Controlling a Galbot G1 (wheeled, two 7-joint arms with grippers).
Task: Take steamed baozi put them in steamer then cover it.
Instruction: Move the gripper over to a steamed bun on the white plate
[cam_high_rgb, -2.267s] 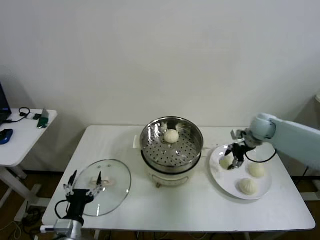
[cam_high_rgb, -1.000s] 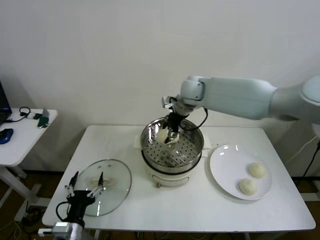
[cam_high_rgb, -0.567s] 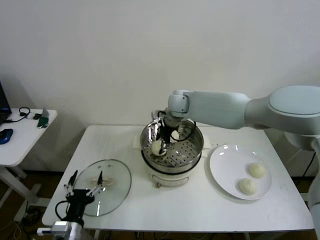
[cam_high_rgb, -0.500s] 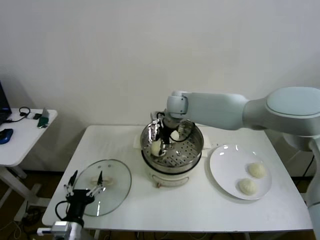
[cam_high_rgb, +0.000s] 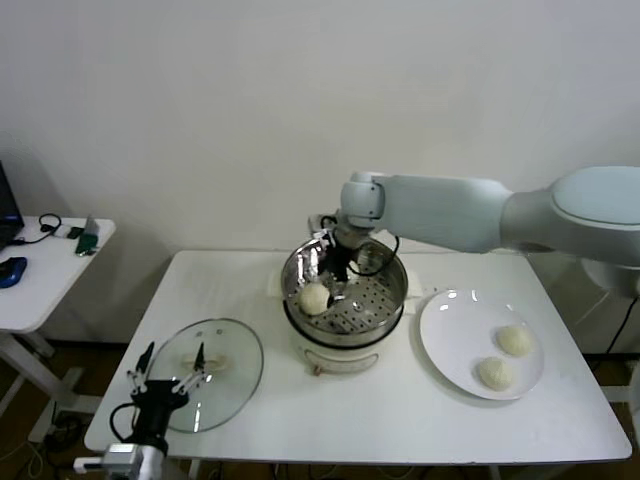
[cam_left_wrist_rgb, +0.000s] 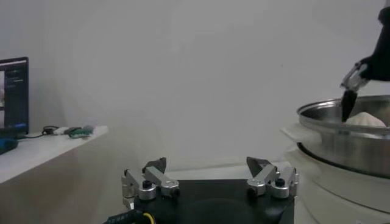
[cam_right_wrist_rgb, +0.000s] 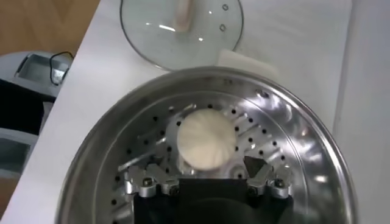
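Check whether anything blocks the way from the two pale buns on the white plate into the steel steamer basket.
Nothing visible does: the steel steamer basket is uncovered, the table between it and the white plate is bare, and only the open right gripper hangs inside.

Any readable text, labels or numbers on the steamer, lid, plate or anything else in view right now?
None can be read.
Steamer: no label or marking shows on the basket or its white base.
Lid: plain glass, no text.
Plate: plain white.
Screen on the side table: lit, content too small and blurred to read.
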